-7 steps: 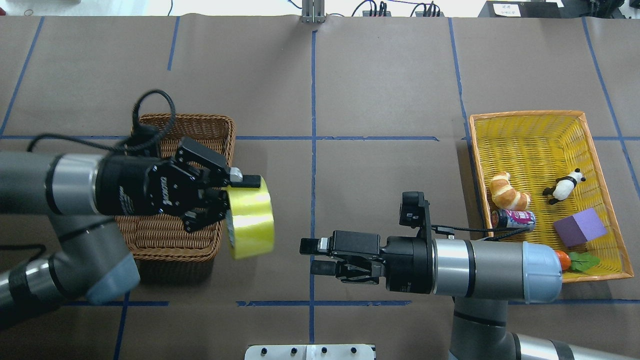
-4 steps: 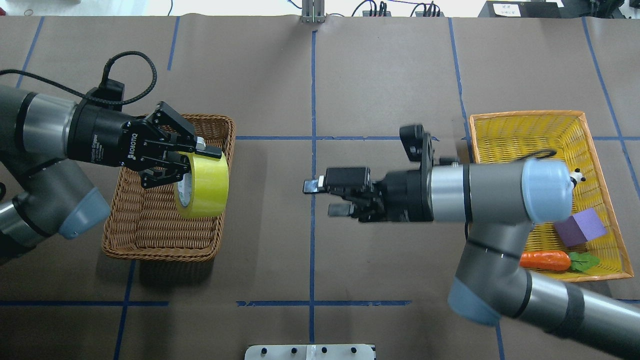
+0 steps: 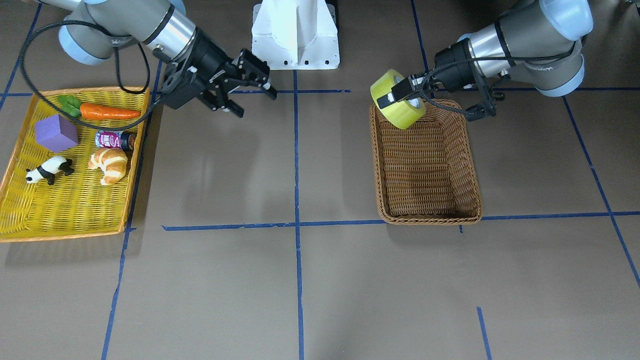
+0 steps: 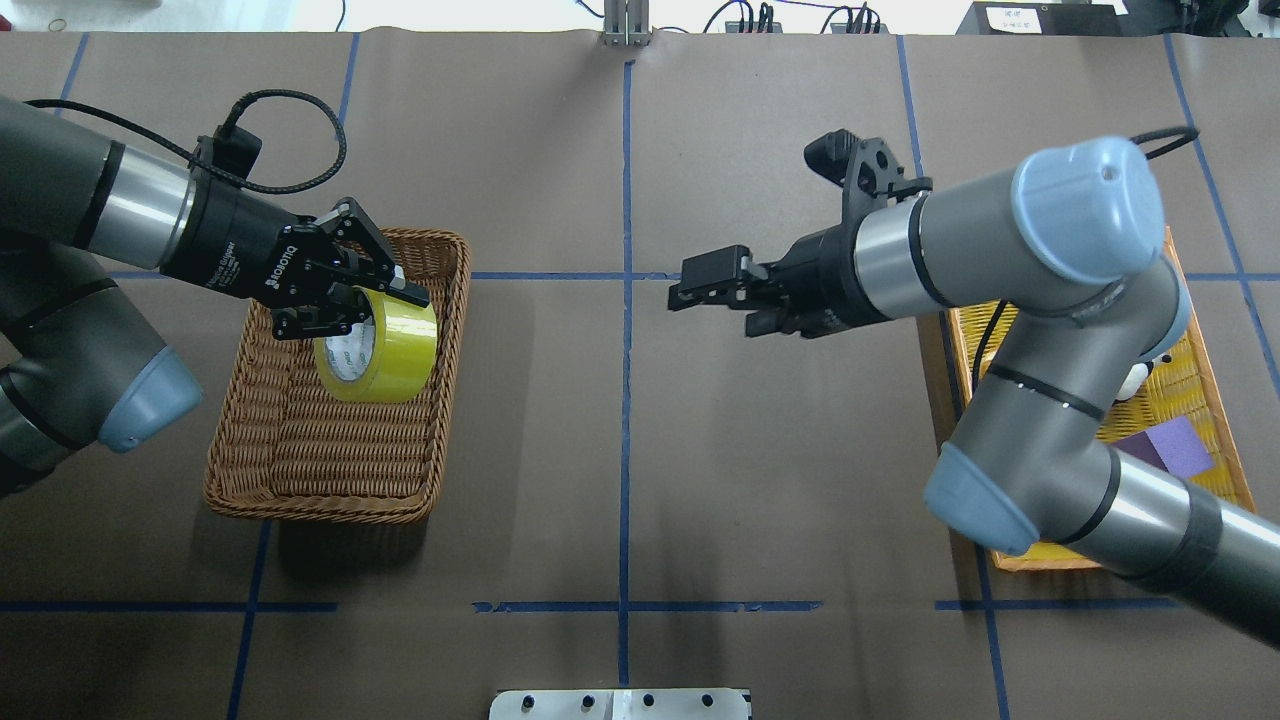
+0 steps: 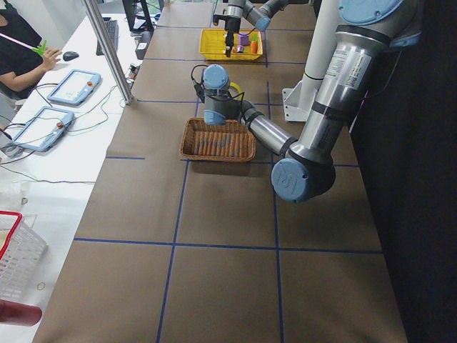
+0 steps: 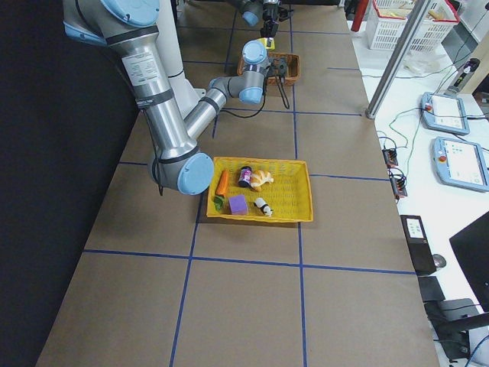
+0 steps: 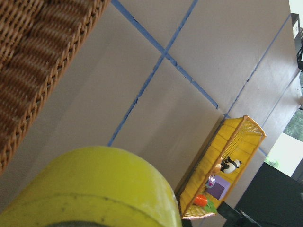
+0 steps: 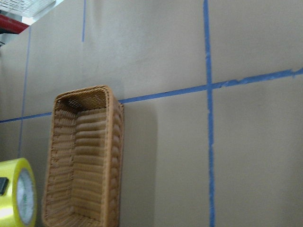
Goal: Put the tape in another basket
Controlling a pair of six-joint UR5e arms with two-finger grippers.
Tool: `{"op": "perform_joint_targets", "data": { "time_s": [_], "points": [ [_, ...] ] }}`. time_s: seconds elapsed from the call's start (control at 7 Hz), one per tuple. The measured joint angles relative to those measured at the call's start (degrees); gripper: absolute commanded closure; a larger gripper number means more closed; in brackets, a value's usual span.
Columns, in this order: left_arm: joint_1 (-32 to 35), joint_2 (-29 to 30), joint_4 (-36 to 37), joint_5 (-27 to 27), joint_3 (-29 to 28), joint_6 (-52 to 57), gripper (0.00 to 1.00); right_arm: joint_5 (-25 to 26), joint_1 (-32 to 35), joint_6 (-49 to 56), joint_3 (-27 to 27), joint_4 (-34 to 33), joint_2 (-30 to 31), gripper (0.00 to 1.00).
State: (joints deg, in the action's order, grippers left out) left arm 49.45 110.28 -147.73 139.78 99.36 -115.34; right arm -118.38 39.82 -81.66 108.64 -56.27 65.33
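Note:
The yellow-green tape (image 4: 392, 350) hangs on edge in my left gripper (image 4: 375, 306), which is shut on its wall, one finger outside and one in the core. It is held above the brown wicker basket (image 4: 320, 510), over the half farther from my base. The front view shows the tape (image 3: 406, 114) and gripper (image 3: 402, 98) above the basket (image 3: 430, 218). The tape fills the bottom of the left wrist view (image 7: 94, 189). My right gripper (image 4: 685, 292) is open and empty over the table's middle, also in the front view (image 3: 256, 102).
The flat yellow tray (image 3: 65, 210) on my right side holds a carrot (image 3: 107, 111), purple block (image 3: 55, 133), can (image 3: 115, 139), croissant (image 3: 110, 164) and panda (image 3: 47, 170). My right arm covers most of the tray (image 4: 1180, 270) in the overhead view.
My left arm has carried the tape from beside the basket's inner edge back over the basket. My right arm has swung away from the middle toward the table's far side.

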Motion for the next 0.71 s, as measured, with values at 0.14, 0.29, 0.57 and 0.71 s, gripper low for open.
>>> {"op": "perform_joint_targets", "data": {
  "time_s": [0.14, 0.29, 0.57, 0.71],
  "points": [
    [-0.2, -0.2, 5.3, -0.3, 0.0, 7.2, 1.00, -0.3, 2.4, 5.8, 0.3, -6.4, 0.1, 0.00],
    [-0.6, -0.7, 10.4, -1.3, 0.0, 14.7, 1.00, -0.4, 4.6, 13.4, 1.0, -14.0, 0.2, 0.00],
    [-2.3, -2.7, 19.2, -5.6, -0.4, 28.0, 1.00, -1.3, 8.6, 26.2, 2.1, -23.8, 1.2, 0.00],
    [-3.1, -4.2, 22.0, -7.9, -0.6, 33.1, 0.92, -3.1, 11.5, 31.2, 2.2, -26.1, 2.8, 0.00]
  ]
}}
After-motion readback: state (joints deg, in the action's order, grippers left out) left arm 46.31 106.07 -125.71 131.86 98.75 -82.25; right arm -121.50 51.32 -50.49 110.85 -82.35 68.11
